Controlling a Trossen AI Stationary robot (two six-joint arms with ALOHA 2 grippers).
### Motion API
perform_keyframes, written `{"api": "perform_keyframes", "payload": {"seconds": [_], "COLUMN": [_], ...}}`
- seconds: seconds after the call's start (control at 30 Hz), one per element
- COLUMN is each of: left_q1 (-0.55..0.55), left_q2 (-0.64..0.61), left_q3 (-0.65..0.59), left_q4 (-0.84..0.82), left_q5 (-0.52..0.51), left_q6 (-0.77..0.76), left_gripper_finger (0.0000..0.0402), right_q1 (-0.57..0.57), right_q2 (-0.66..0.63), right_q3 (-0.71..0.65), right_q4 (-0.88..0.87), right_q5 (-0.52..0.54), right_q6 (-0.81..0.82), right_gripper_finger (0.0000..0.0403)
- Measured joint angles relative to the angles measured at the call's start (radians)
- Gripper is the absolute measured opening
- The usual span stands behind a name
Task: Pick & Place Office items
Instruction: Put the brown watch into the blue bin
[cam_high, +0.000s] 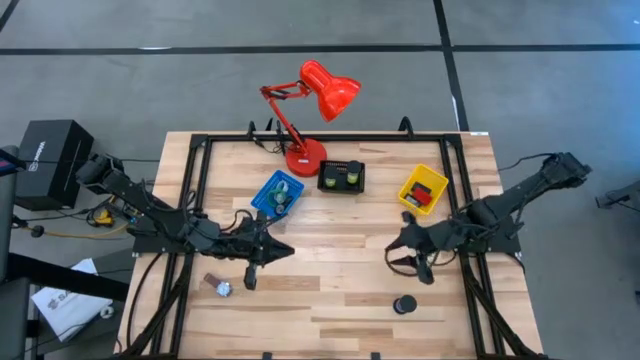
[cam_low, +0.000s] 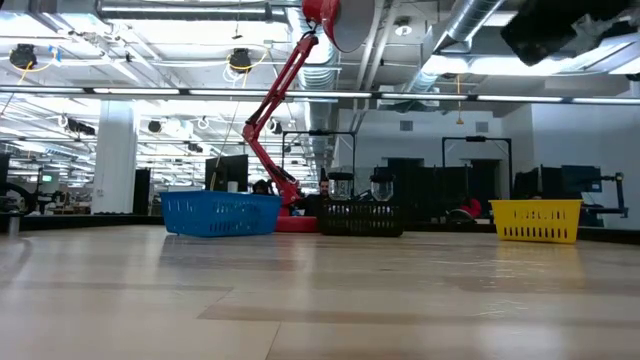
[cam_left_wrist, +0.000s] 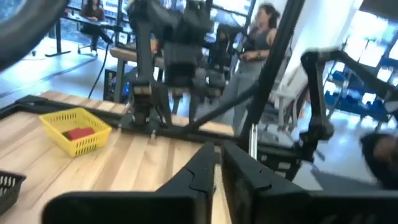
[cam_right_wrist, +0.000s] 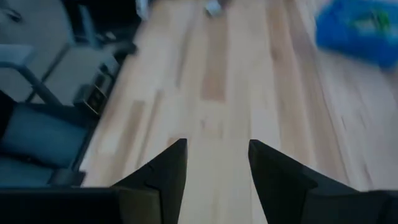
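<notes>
The left hand (cam_high: 278, 249) sits a little left of centre in the overhead frame, its fingers (cam_left_wrist: 205, 171) pressed almost together with only a thin slit between them and nothing held, pointing toward the middle of the bench (cam_high: 340, 300). The right hand (cam_high: 398, 247) mirrors it just right of centre, its fingers (cam_right_wrist: 168, 165) parted with bare wood showing in the gap, also empty. Both hover over open wood, which suggests they are between picks rather than mid-grasp.

Three bins line the upper edge of the bench in front of a tall red desk lamp (cam_high: 310, 110): a blue bin (cam_high: 277, 193) at centre-left holding some small items, a black bin (cam_high: 341, 177) in the middle with two green-topped objects inside, and a yellow bin (cam_high: 423, 189) at upper right with a red block (cam_high: 425, 192) in it. These look like sorted deliveries.

Still loose are a black cylinder (cam_high: 404, 303) at lower centre-right, below the right hand, and, at lower left below the left hand, a wristwatch with a brown strap and a silvery face. Each hand seems placed to reach its nearer leftovers.
</notes>
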Motion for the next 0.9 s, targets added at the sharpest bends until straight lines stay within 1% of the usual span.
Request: {"api": "perform_keyframes", "payload": {"seconds": [0.1,0.17,0.23,0.3,0.37,0.43,0.5,0.6,0.73,0.83,0.9], "left_q1": [0.01,0.023,0.037,0.052,0.07,0.078,0.081,0.073,0.058,0.049,0.045], "left_q2": [0.0,0.001,0.001,0.002,0.016,0.038,0.074,0.124,0.153,0.155,0.153], "left_q3": [0.035,0.066,0.108,0.163,0.221,0.27,0.306,0.311,0.31,0.309,0.298], "left_q4": [-0.007,-0.056,-0.147,-0.279,-0.428,-0.587,-0.691,-0.831,-1.107,-1.331,-1.405], "left_q5": [0.0,0.0,-0.001,0.0,0.0,-0.001,-0.001,0.014,0.154,0.221,0.262], "left_q6": [0.002,0.02,0.027,0.009,-0.044,-0.1,-0.129,-0.149,-0.166,-0.289,-0.371], "left_gripper_finger": [0.0051,0.0075,0.0096,0.0113,0.0124,0.0128,0.0128,0.0124,0.0123,0.0123,0.0122], "right_q1": [0.0,-0.012,-0.033,-0.06,-0.087,-0.114,-0.14,-0.178,-0.221,-0.25,-0.264], "right_q2": [0.001,0.0,0.0,0.0,0.0,0.0,0.0,0.0,-0.001,-0.001,-0.001], "right_q3": [-0.097,-0.161,-0.213,-0.244,-0.264,-0.275,-0.275,-0.275,-0.275,-0.275,-0.275], "right_q4": [0.254,0.429,0.556,0.618,0.644,0.634,0.624,0.63,0.631,0.627,0.625], "right_q5": [-0.019,-0.036,-0.062,-0.081,-0.092,-0.092,-0.092,-0.096,-0.112,-0.156,-0.184], "right_q6": [-0.125,-0.211,-0.266,-0.274,-0.257,-0.251,-0.251,-0.252,-0.261,-0.261,-0.261], "right_gripper_finger": [0.0163,0.0163,0.0163,0.0163,0.0163,0.0163,0.0163,0.0163,0.0163,0.0163,0.0163]}}
